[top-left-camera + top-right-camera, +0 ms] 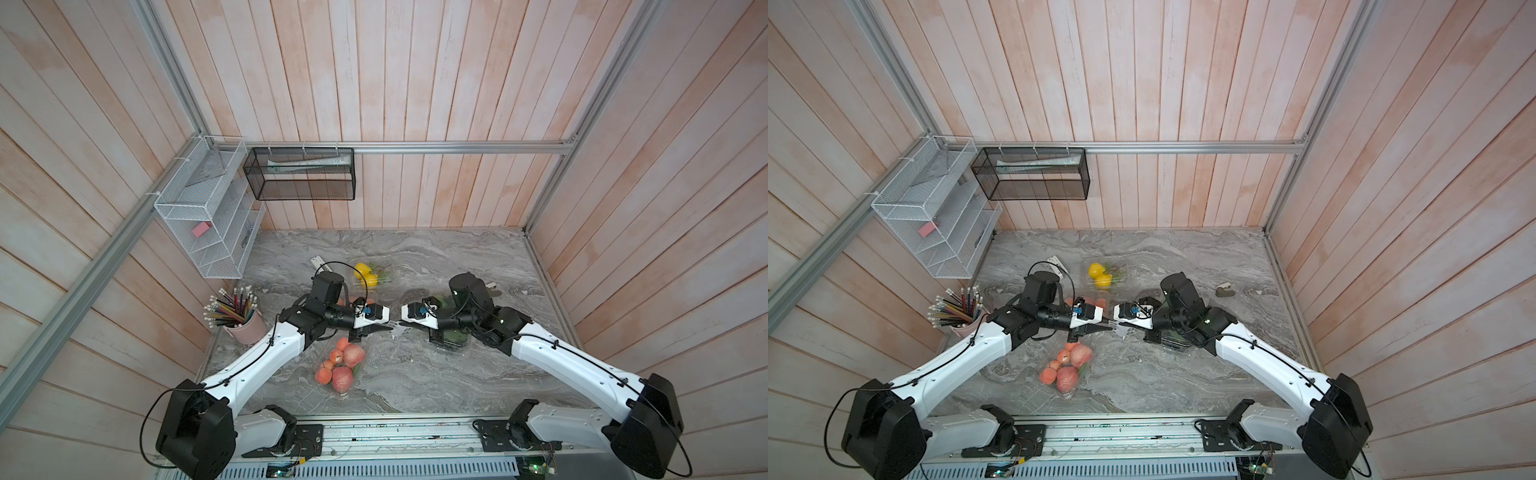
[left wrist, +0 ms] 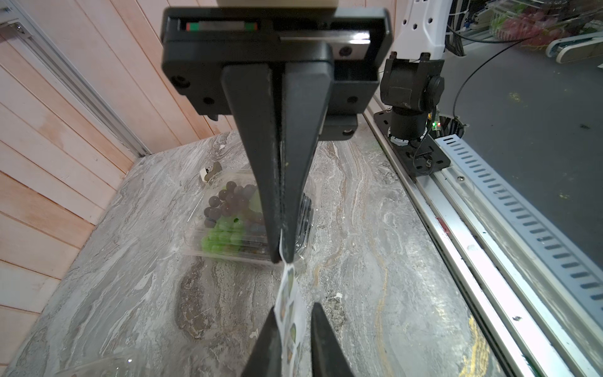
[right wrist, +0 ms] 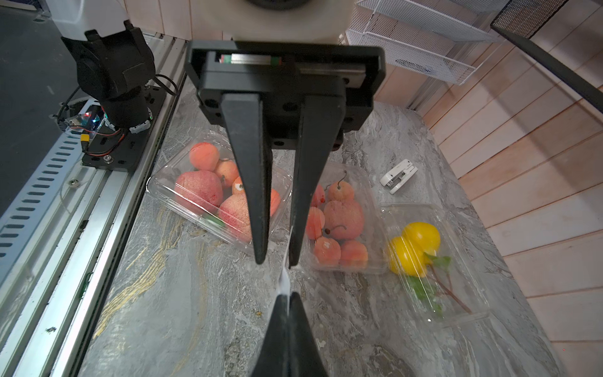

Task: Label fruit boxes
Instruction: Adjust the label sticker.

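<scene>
Four clear fruit boxes lie on the marble table. The yellow-fruit box (image 1: 368, 274) (image 3: 421, 251) is furthest back. One apple box (image 3: 339, 222) sits half hidden under my left arm, and the other (image 1: 340, 365) (image 3: 208, 192) is nearer the front. The grape box (image 2: 228, 222) lies under my right arm. The two grippers meet tip to tip above the table's middle. My right gripper (image 3: 287, 295) (image 1: 401, 324) is shut on the edge of a white sticker sheet (image 2: 287, 293). My left gripper (image 2: 293, 310) (image 1: 388, 328) is slightly open, and the sheet rests against one finger.
A pink cup of pencils (image 1: 245, 324) stands at the left edge. A white wire rack (image 1: 208, 216) and a black mesh basket (image 1: 299, 174) hang on the walls. A small white device (image 3: 398, 176) lies behind the apples, a tan object (image 1: 1225, 291) at back right. The arm rail (image 2: 456, 202) runs along the front.
</scene>
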### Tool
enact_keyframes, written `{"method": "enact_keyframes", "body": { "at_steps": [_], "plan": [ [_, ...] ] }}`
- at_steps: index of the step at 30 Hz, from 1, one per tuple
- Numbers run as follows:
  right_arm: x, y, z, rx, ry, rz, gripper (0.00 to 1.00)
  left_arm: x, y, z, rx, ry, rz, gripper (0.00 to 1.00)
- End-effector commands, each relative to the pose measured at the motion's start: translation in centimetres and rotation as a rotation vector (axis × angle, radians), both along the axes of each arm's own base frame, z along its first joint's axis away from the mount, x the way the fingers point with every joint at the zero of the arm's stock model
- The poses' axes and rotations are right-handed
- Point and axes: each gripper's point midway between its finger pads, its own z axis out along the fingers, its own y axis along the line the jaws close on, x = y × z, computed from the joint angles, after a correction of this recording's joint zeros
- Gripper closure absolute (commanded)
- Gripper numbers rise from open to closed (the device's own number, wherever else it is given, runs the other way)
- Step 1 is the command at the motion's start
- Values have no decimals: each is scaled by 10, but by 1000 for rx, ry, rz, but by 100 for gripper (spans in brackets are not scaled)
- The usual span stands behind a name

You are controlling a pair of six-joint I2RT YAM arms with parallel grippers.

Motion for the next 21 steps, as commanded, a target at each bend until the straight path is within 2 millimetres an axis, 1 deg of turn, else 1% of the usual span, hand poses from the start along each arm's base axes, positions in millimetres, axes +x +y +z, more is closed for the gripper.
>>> {"method": "enact_keyframes", "body": {
  "at_steps": [1,8,15,18,21],
  "plan": [
    [-3,-3,9,17,-14,13,100,1,1,-8,18,2,12,83],
    [-4,-4,12,23,-17,21,100,0,0,-9,11,11,3,83],
    [-7,-3,12,29,-9,36,100,-1,-1,-6,4,18,-5,94],
    [-7,-3,14,38,-11,37,100,0,-1,-8,6,20,-4,94],
    [-7,-2,14,41,-11,39,100,-1,-1,-8,5,19,-5,99]
  ]
}}
